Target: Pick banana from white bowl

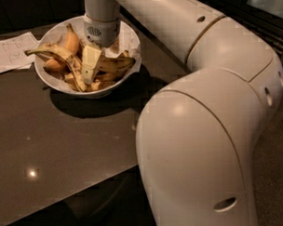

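The white bowl [48, 80] stands at the back left of the dark table and holds several bananas. A curved yellow banana with brown patches [113, 65] lies in the bowl's right half. A longer black-streaked banana [59, 53] arcs across the left half, and a smooth orange-yellow one [72, 40] stands at the back. My gripper [90, 75] points straight down into the middle of the bowl, among the bananas, just left of the brown-patched banana and touching the pile. What lies under it is hidden.
A white sheet of paper [9, 53] lies on the table left of the bowl. My own large white arm [202, 131] fills the right half of the view and hides the table's right side. The table's front edge [65, 201] runs across the lower left.
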Available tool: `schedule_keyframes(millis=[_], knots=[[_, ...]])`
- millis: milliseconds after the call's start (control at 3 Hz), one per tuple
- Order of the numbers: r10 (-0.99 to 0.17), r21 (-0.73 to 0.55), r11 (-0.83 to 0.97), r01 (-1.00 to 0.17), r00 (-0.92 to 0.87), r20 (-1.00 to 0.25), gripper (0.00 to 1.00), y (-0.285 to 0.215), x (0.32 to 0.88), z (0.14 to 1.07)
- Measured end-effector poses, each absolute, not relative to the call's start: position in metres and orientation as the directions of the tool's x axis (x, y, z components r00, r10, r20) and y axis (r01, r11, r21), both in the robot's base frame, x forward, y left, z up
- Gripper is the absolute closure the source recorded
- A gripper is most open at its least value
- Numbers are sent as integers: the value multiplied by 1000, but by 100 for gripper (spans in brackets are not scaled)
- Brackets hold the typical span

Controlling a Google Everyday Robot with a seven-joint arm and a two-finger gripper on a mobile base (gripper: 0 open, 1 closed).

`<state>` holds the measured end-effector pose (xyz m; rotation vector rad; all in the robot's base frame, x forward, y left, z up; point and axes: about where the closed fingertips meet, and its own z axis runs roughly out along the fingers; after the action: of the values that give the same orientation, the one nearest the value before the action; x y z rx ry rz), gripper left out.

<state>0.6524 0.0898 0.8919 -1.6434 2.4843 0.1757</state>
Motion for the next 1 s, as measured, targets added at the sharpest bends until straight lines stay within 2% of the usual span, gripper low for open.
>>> schedule_keyframes(millis=[333,1000], knots=[[-903,12,394,-919,-390,-179,27,90,654,885],[-905,-2,391,-920,-384,-185,73,89,654,884]])
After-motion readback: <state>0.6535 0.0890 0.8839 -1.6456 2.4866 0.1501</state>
